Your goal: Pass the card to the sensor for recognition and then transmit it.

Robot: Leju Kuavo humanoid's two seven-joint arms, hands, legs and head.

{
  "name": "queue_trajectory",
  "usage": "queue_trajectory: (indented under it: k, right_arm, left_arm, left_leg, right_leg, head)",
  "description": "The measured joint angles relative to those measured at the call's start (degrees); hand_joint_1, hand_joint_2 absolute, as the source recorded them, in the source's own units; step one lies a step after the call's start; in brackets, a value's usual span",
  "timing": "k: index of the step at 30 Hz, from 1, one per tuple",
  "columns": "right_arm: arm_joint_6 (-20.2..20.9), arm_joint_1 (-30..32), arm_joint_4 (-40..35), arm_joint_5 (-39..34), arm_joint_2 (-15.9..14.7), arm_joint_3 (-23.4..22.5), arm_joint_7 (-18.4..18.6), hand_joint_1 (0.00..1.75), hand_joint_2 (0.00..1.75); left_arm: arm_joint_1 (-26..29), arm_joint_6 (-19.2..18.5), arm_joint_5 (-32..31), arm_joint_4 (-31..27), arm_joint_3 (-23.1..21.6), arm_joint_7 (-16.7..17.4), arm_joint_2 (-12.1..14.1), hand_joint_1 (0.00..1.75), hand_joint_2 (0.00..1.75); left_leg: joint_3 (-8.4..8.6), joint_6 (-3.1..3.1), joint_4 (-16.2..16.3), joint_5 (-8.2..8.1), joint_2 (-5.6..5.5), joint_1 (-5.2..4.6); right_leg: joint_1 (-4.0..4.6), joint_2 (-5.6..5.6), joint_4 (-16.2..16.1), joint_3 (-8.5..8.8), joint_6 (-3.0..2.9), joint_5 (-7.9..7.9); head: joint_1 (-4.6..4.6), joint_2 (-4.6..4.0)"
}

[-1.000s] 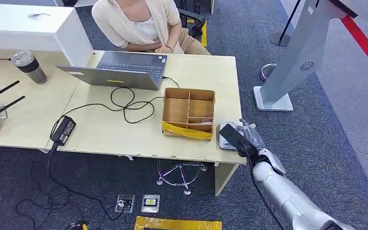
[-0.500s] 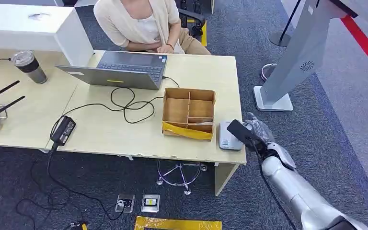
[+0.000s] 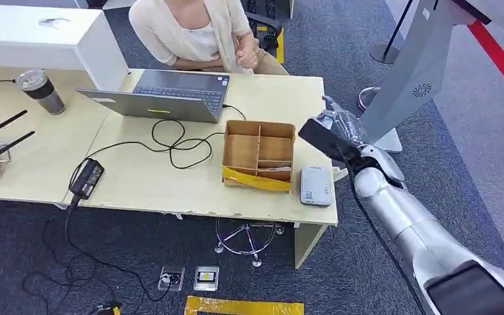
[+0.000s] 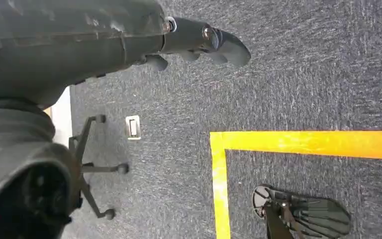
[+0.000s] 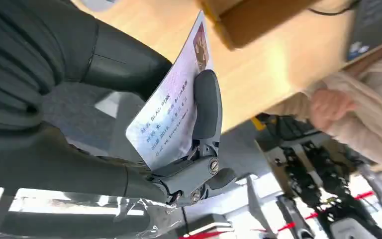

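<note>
Right hand point(image 3: 338, 134) is up over the desk's point(image 3: 170, 177) right edge, beside the box point(image 3: 258, 155), well above the sensor point(image 3: 315, 186). It pinches the card point(image 5: 171, 117): thumb on one face, a dark finger point(image 5: 206, 107) pressed flat across the printed face, edge-on grip. That leaves most of the card sticking out past the fingers, which makes sense for a handover since the free end is what someone else can grab. Printed text and a small photo are readable in the right wrist view, so the face isn't covered much.

Sensor sits flat on the desk near the front right corner, just beside the box, nothing on it. The card is apart from it and higher, so my read is that the scan step is done or skipped and this is the transmit leg. Can't confirm recognition from the pictures.

A person point(image 3: 197, 33) sits behind the laptop point(image 3: 164, 95), one hand point(image 3: 247, 58) raised near the chest. Likely receiver. The card is angled roughly that way but well apart from that hand.

Left hand point(image 4: 199, 42) hangs over the carpet, holding nothing, fingers open and nearly straight, side by side.

Risk: a thin pinch on a slick card could let it twist or slip when pulled, so release needs timing with the person's grip.
</note>
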Motion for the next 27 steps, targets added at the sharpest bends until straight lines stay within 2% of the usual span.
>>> queue_trajectory:
  k: [10, 14, 20, 27]
  right_arm:
    - [-0.9, -2.7, -2.3, 3.1, 5.8, 0.4, 0.5, 1.75, 1.75]
    - [-0.9, -3.2, -2.6, 3.5, 7.0, 0.6, 0.7, 1.75, 1.75]
    - [-1.0, -3.5, -2.5, 6.2, 8.7, 0.9, 3.0, 1.75, 1.75]
    - [-0.8, -4.6, -2.0, 8.4, 9.1, 0.8, 4.6, 1.75, 1.75]
  left_arm:
    - [0.0, -0.2, -0.8, 0.0, -0.9, -0.8, -0.2, 0.00, 0.00]
    - [0.0, -0.2, -0.9, 0.0, -1.2, -0.9, -0.2, 0.00, 0.00]
    - [0.0, -0.3, -0.6, 0.0, -1.4, -0.9, -0.2, 0.00, 0.00]
    - [0.0, -0.1, 0.7, 0.0, -1.7, 1.0, -0.2, 0.00, 0.00]
  left_leg:
    - [0.01, 0.00, 0.0, 0.00, 0.00, 0.00]
    - [0.01, 0.00, 0.0, 0.00, 0.00, 0.00]
    - [0.01, 0.00, 0.0, 0.00, 0.00, 0.00]
    - [0.01, 0.00, 0.0, 0.00, -0.01, 0.00]
  right_leg:
    - [0.01, 0.00, 0.0, 0.00, 0.00, 0.00]
    - [0.00, 0.00, 0.0, 0.01, 0.00, 0.00]
    - [0.01, 0.00, 0.0, -0.02, 0.00, 0.00]
    - [0.01, 0.00, 0.0, -0.02, 0.00, 0.00]
  head:
    - [0.02, 0.00]
    - [0.02, 0.00]
    - [0.02, 0.00]
    - [0.02, 0.00]
